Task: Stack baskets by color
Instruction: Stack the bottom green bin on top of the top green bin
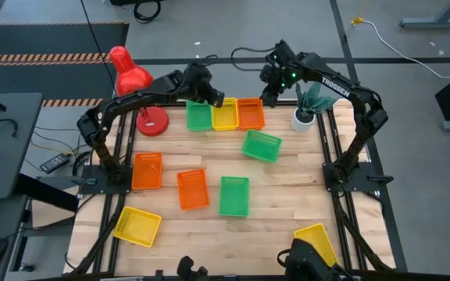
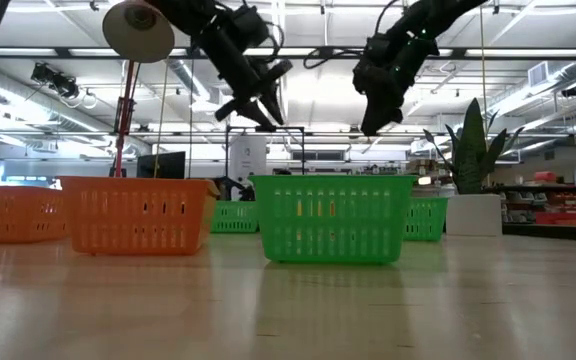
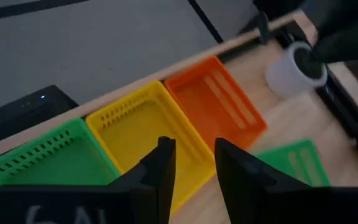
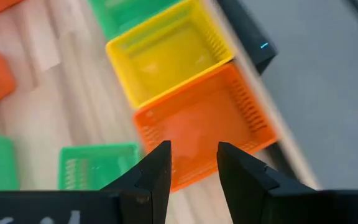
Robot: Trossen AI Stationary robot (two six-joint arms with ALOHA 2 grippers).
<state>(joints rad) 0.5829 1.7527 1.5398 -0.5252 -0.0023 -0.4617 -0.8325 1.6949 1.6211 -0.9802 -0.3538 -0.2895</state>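
Baskets sit in a row of three at the table's far edge — green, yellow, orange — with the left gripper above the yellow one and the right gripper above the orange one, both parted a little and empty — six more lie scattered nearer.

Left gripper hangs clear above the far-edge row: green basket, yellow basket and orange basket, walls touching, no gap between them. Right gripper hangs close alongside. White plant pot just beyond it. Red lamp crowds the left arm's outer side. Bare wood nearer in, around a tilted green basket.
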